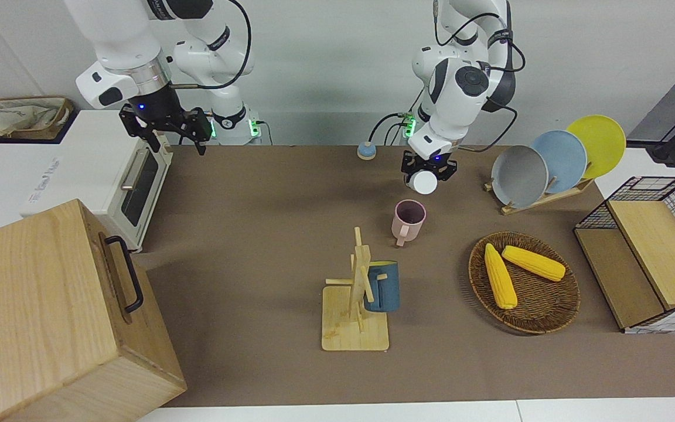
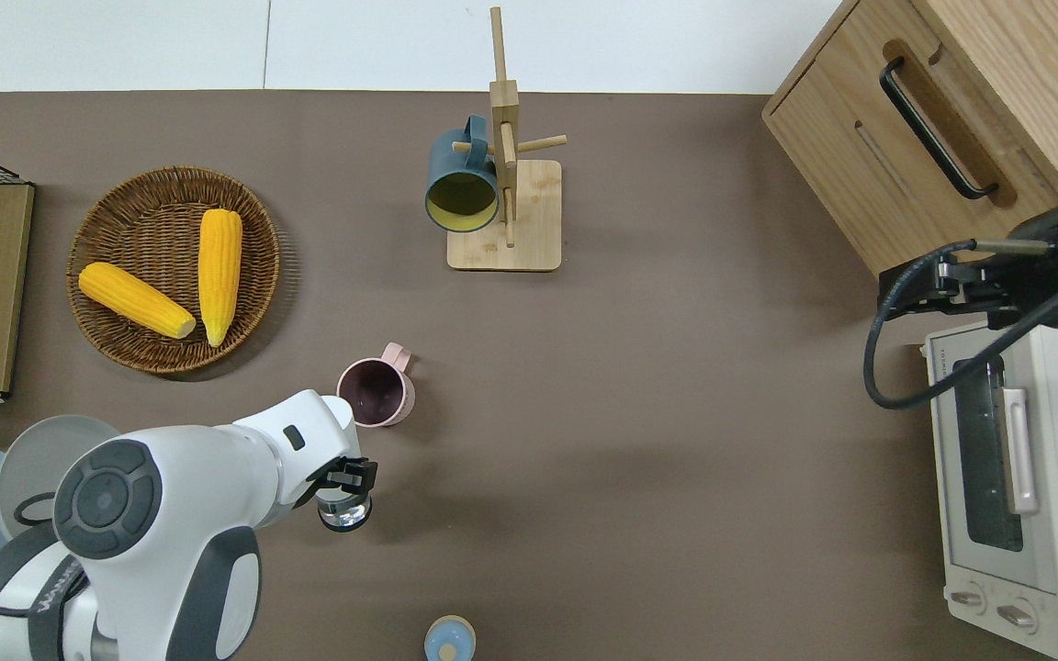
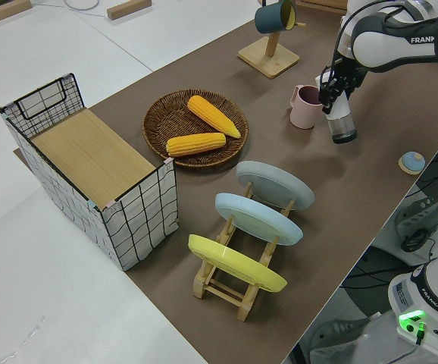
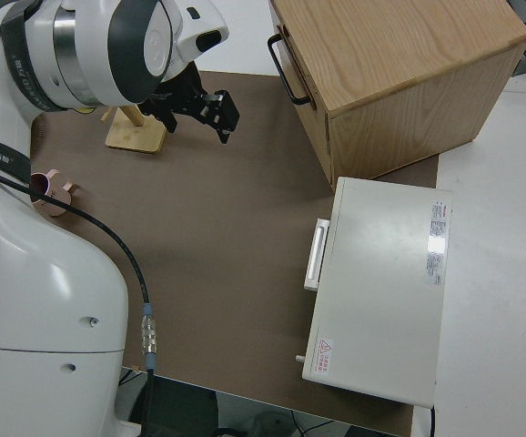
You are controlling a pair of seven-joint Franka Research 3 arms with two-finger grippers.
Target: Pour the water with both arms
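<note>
My left gripper (image 1: 428, 169) is shut on a clear bottle (image 1: 424, 182) and holds it tilted, low over the brown mat next to the pink mug (image 1: 409, 218). I cannot tell whether the bottle touches the mat. In the overhead view the gripper (image 2: 346, 484) and the bottle (image 2: 343, 515) are a short way from the mug (image 2: 375, 393). The left side view shows the gripper (image 3: 331, 89), the bottle (image 3: 342, 126) and the mug (image 3: 305, 107). The mug stands upright with its mouth up. My right gripper (image 1: 169, 130) is open and empty; that arm is parked.
A small blue lid (image 2: 449, 639) lies at the table edge nearest the robots. A wooden mug rack (image 2: 504, 204) holds a dark blue mug (image 2: 461, 179). A wicker basket (image 2: 116, 330) holds two corn cobs. A plate rack (image 1: 548, 196), wire crate (image 1: 654, 246), toaster oven (image 1: 132, 187) and wooden box (image 1: 50, 316) stand around.
</note>
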